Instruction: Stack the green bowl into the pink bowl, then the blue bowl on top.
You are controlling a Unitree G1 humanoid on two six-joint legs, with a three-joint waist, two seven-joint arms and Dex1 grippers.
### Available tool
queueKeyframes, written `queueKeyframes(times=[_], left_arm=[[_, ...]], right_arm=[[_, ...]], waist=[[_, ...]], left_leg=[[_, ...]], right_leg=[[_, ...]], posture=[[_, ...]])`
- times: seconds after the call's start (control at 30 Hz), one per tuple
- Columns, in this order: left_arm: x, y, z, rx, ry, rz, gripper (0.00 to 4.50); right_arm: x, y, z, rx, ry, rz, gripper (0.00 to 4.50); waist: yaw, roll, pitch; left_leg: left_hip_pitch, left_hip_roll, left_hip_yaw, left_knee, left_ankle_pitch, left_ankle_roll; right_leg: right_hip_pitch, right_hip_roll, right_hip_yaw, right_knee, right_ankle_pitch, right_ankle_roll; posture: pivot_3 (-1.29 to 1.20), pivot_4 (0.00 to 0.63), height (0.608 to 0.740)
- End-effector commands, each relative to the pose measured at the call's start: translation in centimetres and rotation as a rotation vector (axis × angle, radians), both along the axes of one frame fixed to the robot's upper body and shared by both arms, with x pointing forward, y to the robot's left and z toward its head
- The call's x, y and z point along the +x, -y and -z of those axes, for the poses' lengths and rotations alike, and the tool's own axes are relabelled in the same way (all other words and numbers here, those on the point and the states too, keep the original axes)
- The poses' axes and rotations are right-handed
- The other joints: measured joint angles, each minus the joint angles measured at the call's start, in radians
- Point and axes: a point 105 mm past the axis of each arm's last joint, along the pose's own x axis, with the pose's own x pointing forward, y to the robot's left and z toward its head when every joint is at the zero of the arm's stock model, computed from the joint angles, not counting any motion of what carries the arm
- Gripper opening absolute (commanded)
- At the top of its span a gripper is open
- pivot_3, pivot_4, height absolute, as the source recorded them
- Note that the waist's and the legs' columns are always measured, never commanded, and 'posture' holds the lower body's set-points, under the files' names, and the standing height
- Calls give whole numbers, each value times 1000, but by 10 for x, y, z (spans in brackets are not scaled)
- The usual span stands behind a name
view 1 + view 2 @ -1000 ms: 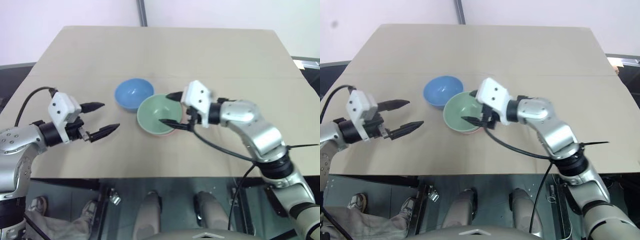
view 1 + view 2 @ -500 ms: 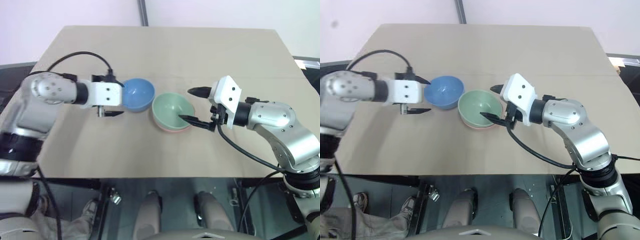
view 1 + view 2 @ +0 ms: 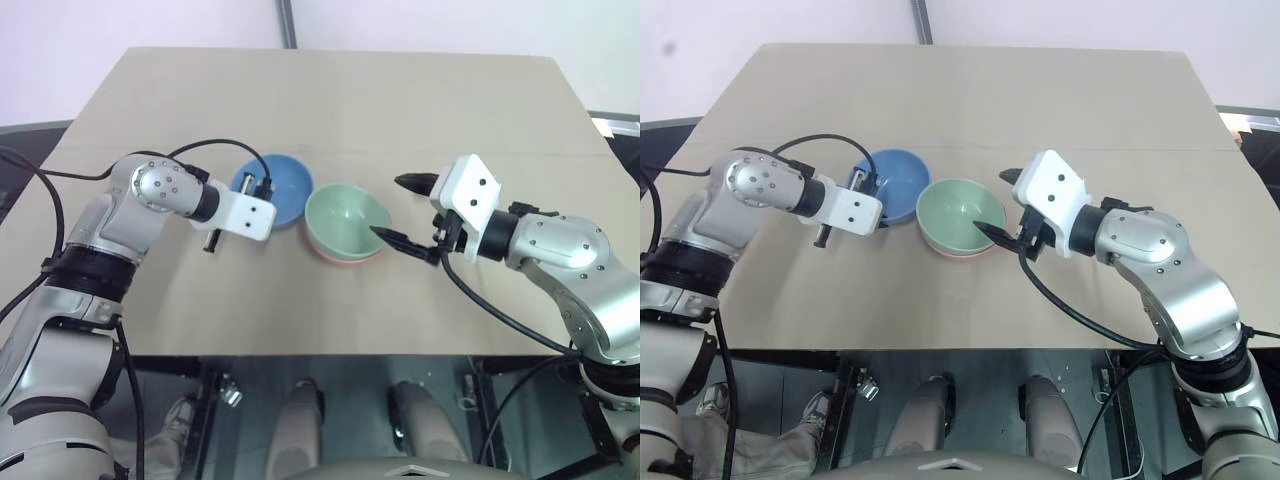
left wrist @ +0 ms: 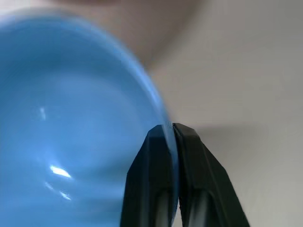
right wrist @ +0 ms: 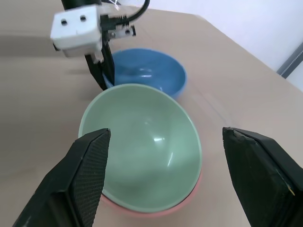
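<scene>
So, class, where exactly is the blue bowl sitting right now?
In the left eye view the blue bowl sits on the table left of the green bowl, its rim pinched by the left gripper.

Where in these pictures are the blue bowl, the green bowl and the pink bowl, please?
blue bowl [image 3: 285, 185]: left eye view, inner wall.
green bowl [image 5: 147, 151]: right wrist view, inside bottom.
pink bowl [image 5: 156, 212]: right wrist view, rim showing under the green one.

a tan table [image 3: 330, 110] stands before a pale wall [image 3: 130, 25].
</scene>
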Motion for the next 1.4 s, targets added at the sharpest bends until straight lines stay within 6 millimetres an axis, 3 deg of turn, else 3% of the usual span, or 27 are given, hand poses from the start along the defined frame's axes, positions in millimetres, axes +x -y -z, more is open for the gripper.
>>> queueKeyframes(times=[0.03, 0.13, 0.33, 0.43, 0.67, 0.7, 0.8, 0.93, 1.03, 1.17, 1.3, 1.4], left_arm=[[-16, 6, -56, -101, 58, 39, 34], [-29, 16, -75, -120, 64, 74, 34], [-30, 52, -105, -169, 126, 176, 34], [-37, 81, -93, -184, 60, 306, 34], [-42, 96, -58, -127, -57, 429, 34], [-43, 95, -55, -114, -61, 437, 575], [-42, 87, -51, -88, -60, 425, 1308], [-41, 85, -61, -131, -36, 385, 3140], [-40, 81, -81, -249, -44, 284, 3140], [-29, 73, -116, -612, -40, 116, 3140], [-37, 49, -99, -780, -23, 39, 3197], [-59, 39, -77, -870, -216, -8, 4021]], right_arm=[[-4, 8, -14, 18, 69, 26, 4091], [-3, 12, -14, 16, 74, 50, 4091], [-1, 24, -16, 10, 88, 107, 4091], [-1, 33, -18, 0, 96, 144, 4091], [-5, 44, -18, -14, 105, 213, 4091], [-6, 45, -17, -17, 105, 221, 4091], [-9, 49, -17, -16, 104, 242, 4091], [-8, 52, -16, -14, 97, 260, 4091], [-8, 54, -14, -16, 86, 257, 4091], [-8, 59, -8, -15, 56, 262, 4091], [-10, 63, 9, -88, -11, 221, 4295], [-12, 66, 15, -50, -67, 186, 4500]], waist=[[-1, 0, 0], [-1, 0, 0], [3, 0, 0], [6, 0, 0], [-12, 0, 0], [-12, 0, 0], [-13, 0, 0], [-13, 0, 0], [-13, 0, 0], [-14, 0, 0], [-25, 5, -2], [-23, 3, -1]], left_leg=[[0, 0, 0, 0, 0, 0], [0, 0, 0, 0, 0, 0], [0, 0, -2, 1, 0, 0], [0, 0, -2, 2, 0, 0], [1, 0, -3, 1, 0, 0], [1, 0, -3, 1, 0, 0], [1, -1, -2, 1, 0, 0], [1, 0, -3, 2, 0, 0], [1, 0, -3, 2, 0, 0], [1, 0, -3, 2, 0, 0], [2, -1, -2, 2, 0, 0], [2, 0, -3, 2, 0, 0]], right_leg=[[0, 0, 0, 0, 0, 0], [0, 0, 0, 0, 0, 0], [2, 0, -2, 0, 0, 0], [2, 0, -2, 0, 0, 0], [2, 0, -2, 0, 0, 0], [3, 0, -2, 0, 0, 0], [3, 0, -2, 0, 0, 0], [3, 0, -2, 1, 0, 0], [3, 0, -2, 1, 0, 0], [3, 0, -2, 1, 0, 0], [4, -1, -1, 0, 0, 0], [3, 0, -2, 1, 0, 0]], posture=[[0, 150, 740], [0, 150, 740], [0, 150, 740], [0, 150, 740], [0, 150, 740], [0, 150, 740], [0, 150, 740], [0, 150, 740], [0, 150, 740], [0, 150, 740], [0, 150, 740], [0, 150, 740]])
